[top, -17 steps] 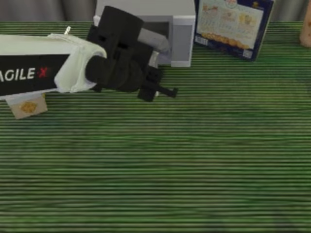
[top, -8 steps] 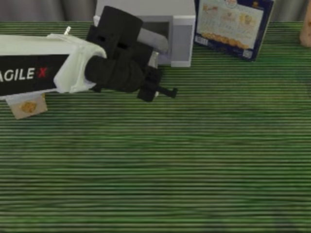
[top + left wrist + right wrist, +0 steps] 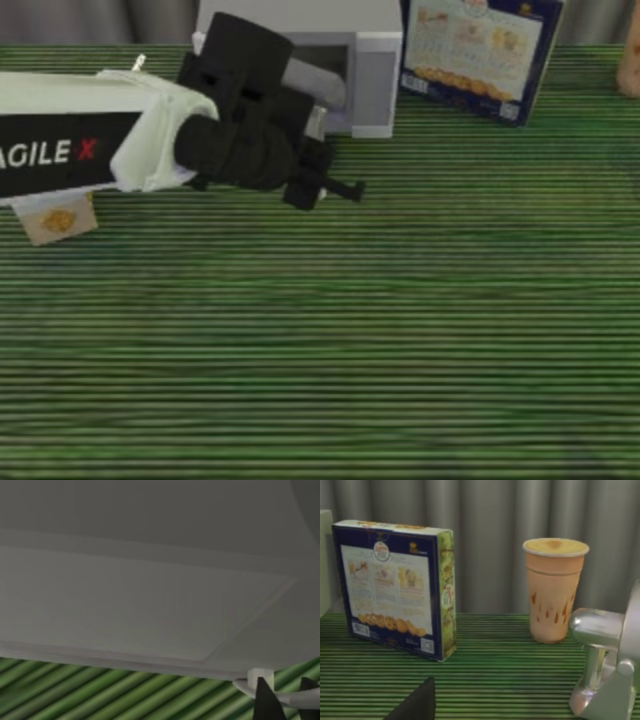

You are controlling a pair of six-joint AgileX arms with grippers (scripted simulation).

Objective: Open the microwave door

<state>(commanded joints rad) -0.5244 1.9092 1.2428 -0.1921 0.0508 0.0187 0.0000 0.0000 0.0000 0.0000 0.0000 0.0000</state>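
At the back of the green striped surface (image 3: 400,330), seen from above, stands the boxy silver-grey microwave (image 3: 330,30) with its light grey top, left of centre. Its flat silver-grey door (image 3: 318,82) with the darker window is swung partly outward from the front, while the narrow grey control panel (image 3: 372,85) stays flush at the oven's right end. The left arm, white with a black lettered band, reaches in from the top view's left edge, and its black left claw (image 3: 322,170) sits right at the door's free edge; the wrist body covers the fingers, so I cannot tell from here how they stand. A blue printed carton (image 3: 480,50) stands just right of the microwave, and a small tan box (image 3: 58,218) lies near the left edge.

From the left wrist, the door panel fills nearly everything, with dark fingertips (image 3: 265,702) on either side of the pale bar handle (image 3: 260,677), pinching it.

From the right wrist, the carton, a tall orange cup (image 3: 554,587) and a shiny metal appliance (image 3: 607,670) stand before a grey curtain (image 3: 485,530); the right claw's state I cannot tell.
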